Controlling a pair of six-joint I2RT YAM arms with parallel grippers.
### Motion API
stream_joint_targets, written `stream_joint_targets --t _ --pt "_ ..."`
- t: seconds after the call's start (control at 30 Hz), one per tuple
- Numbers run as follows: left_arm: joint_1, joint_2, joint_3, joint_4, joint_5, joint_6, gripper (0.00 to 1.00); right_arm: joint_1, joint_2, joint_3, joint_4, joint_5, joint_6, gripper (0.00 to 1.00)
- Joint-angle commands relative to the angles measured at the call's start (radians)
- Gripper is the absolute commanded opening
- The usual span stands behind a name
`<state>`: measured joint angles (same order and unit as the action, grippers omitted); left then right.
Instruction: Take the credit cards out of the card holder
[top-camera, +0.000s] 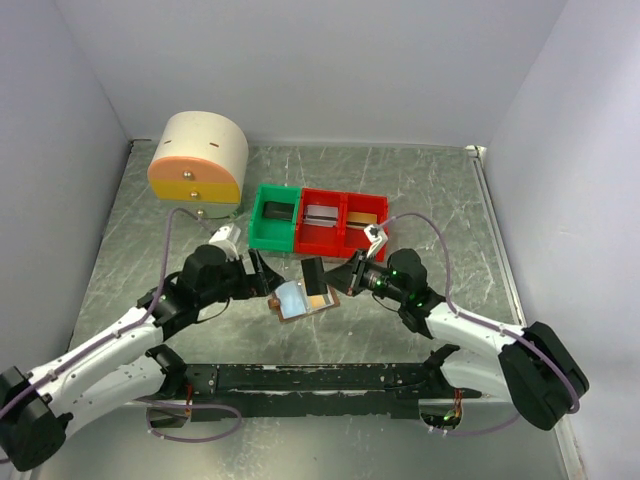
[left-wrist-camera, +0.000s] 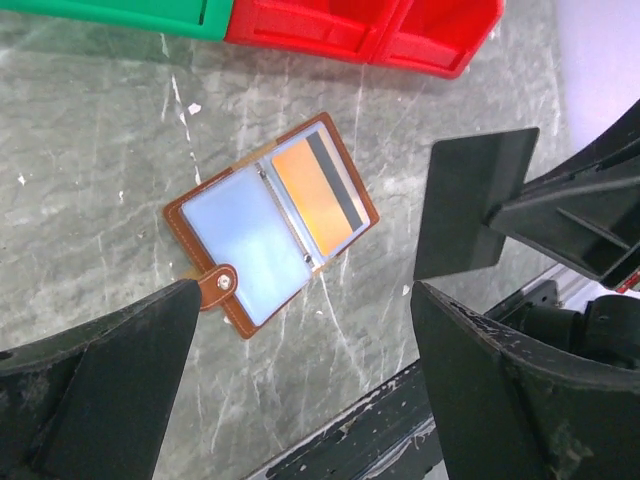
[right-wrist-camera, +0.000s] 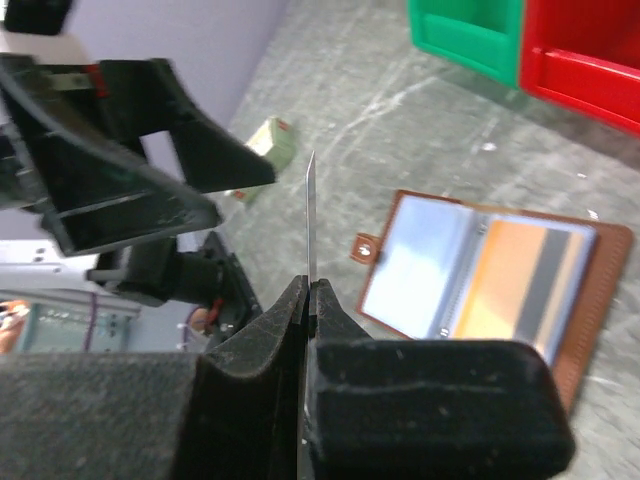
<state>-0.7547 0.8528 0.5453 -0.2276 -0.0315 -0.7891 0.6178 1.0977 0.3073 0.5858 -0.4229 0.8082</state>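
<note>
The card holder (left-wrist-camera: 232, 250) lies open on the marble table between the two arms, its brown tab at the near-left edge. The left panel shows pale blue. An orange credit card (left-wrist-camera: 318, 195) with a dark stripe sits in the right panel. My left gripper (left-wrist-camera: 305, 300) hovers open just left of the holder, with nothing between its fingers. My right gripper (right-wrist-camera: 308, 285) is shut on a dark credit card (right-wrist-camera: 311, 210), seen edge-on and held upright above the table. In the top view this dark card (top-camera: 313, 273) stands over the holder's right panel.
A green bin (top-camera: 274, 218) and red bins (top-camera: 343, 222) stand behind the holder. A round cream drawer unit (top-camera: 198, 160) is at the back left. A small white-and-red box (right-wrist-camera: 268, 140) lies by the left arm. A black rail (top-camera: 320, 378) runs along the near edge.
</note>
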Motion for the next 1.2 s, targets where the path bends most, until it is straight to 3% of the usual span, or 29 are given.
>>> stream_joint_targets --t 0.0,0.2,0.5,0.8,1.17 --pt "0.087 -0.056 -0.071 0.187 0.265 0.005 0.96 -0.002 0.025 0.009 0.184 -0.123 0.084 0.0" --pt "0.09 -0.029 -0.138 0.439 0.483 -0.054 0.8 0.006 0.09 -0.006 0.366 -0.185 0.183 0.0" --pt "0.089 0.022 -0.158 0.588 0.556 -0.067 0.55 0.017 0.175 0.006 0.503 -0.246 0.248 0.0" --pt "0.09 0.06 -0.156 0.605 0.583 -0.05 0.08 0.021 0.229 0.012 0.565 -0.276 0.277 0.01" --pt "0.089 0.096 -0.157 0.647 0.64 -0.042 0.07 0.025 0.227 0.021 0.559 -0.302 0.271 0.19"
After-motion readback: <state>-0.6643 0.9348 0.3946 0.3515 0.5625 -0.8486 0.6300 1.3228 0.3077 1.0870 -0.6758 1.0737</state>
